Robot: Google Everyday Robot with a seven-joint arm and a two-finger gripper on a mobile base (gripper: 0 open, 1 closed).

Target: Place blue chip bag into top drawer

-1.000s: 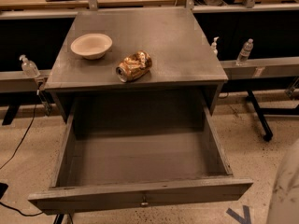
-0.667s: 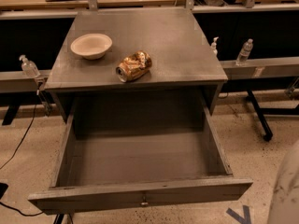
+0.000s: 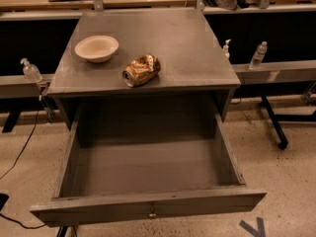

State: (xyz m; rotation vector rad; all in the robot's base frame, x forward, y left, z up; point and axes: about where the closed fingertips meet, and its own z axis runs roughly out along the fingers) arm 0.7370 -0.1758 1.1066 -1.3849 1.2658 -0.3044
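The top drawer of the grey cabinet is pulled fully open toward me, with a small metal knob at the centre of its front panel. What shows of its inside is bare. The blue chip bag is not in view, neither on the cabinet top nor in the drawer. A crushed gold-brown can lies on its side near the front edge of the cabinet top. My gripper is out of view.
A shallow cream bowl sits at the left of the cabinet top. Small bottles stand on rails at the left and right. A black stand leg crosses the floor at right. A cable runs at left.
A pale rounded shape that stood at the lower right edge of the view is gone now. The drawer, can and bowl have not moved.
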